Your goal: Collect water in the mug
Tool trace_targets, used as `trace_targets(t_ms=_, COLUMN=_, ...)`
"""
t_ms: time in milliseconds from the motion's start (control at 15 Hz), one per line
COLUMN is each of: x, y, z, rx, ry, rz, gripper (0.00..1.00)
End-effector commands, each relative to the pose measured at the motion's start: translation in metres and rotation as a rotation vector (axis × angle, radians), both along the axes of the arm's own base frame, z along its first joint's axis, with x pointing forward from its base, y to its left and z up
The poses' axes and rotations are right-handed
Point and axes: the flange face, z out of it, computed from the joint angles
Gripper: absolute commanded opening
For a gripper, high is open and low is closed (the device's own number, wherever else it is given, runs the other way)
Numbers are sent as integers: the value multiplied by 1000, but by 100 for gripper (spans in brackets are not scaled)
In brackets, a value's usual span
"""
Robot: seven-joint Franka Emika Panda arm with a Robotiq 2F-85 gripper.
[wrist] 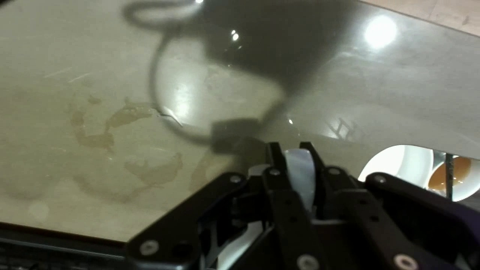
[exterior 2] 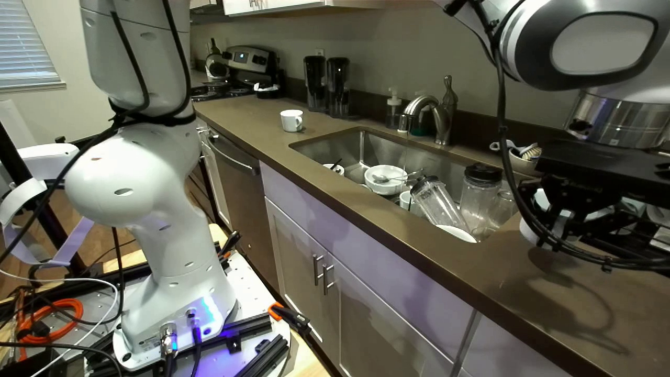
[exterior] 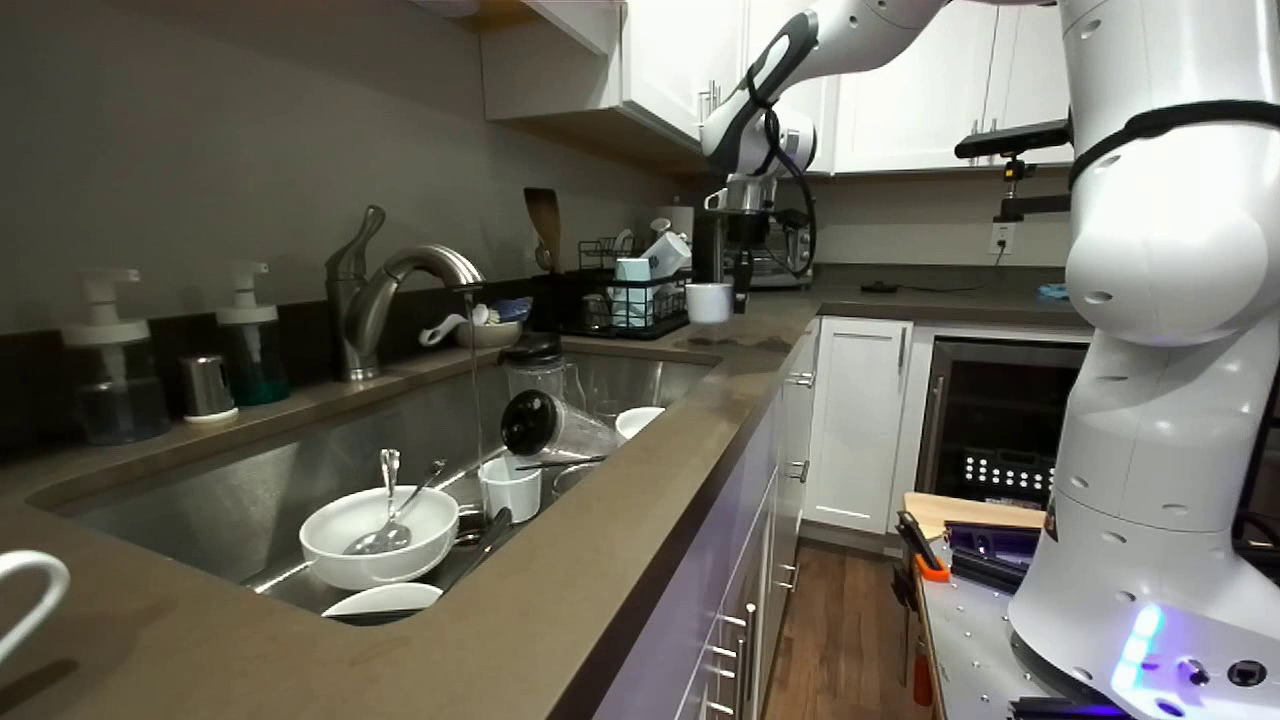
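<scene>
In an exterior view the gripper (exterior: pixel 741 297) hangs pointing down above the counter (exterior: pixel 630 500), and the arm (exterior: pixel 1160 260) arches over to it from its upright base at the right; the jaws are clenched on the white mug (exterior: pixel 709 303), a pale strip of it pinched between them in the wrist view; the mug hangs upright beside them, near the far end of the sink (exterior: pixel 190 510), its inside hidden; at the left edge, a loop-handled mug (exterior: pixel 58 580) shows only its handle; next come a pump bottle (exterior: pixel 115 390), its contents too dark to tell, and a second pump bottle (exterior: pixel 250 340) with green liquid (exterior: pixel 262 385); in the sink a white bowl (exterior: pixel 360 562) holds a spoon (exterior: pixel 385 541); a thin stream of water (exterior: pixel 475 380) falls from the faucet (exterior: pixel 368 310), its landing spot unclear; farther right are a ledge bowl (exterior: pixel 488 336) holding a brush (exterior 2: pixel 532 153), a white cup (exterior: pixel 511 497), an upright jar (exterior: pixel 536 378), a tilted jar (exterior: pixel 575 432) and a wire rack (exterior: pixel 650 331) bearing a tipped white vessel (exterior: pixel 668 254); at the wrist view's right edge a white dish (wrist: pixel 466 192) holds brown liquid (wrist: pixel 462 170)
</scene>
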Motion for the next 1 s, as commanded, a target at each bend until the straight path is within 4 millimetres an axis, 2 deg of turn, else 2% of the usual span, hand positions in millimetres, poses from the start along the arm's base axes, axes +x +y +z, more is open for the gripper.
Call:
trace_targets(t_ms=0, x=-10, y=31, z=12, rx=17, ry=-1, rz=71, gripper=6)
trace_targets(t_ms=333, x=-8, y=78, z=6, rx=46, ry=13, rz=136, gripper=6)
trace_targets(t_ms=667, x=-1, y=135, z=-4, rx=38, ry=35, rz=217, gripper=6)
trace_targets(t_ms=800, x=5, y=163, z=-8, rx=33, ry=34, rz=239, gripper=6)
trace_targets(t_ms=933, x=17, y=202, z=-15, rx=24, ry=26, rz=232, gripper=6)
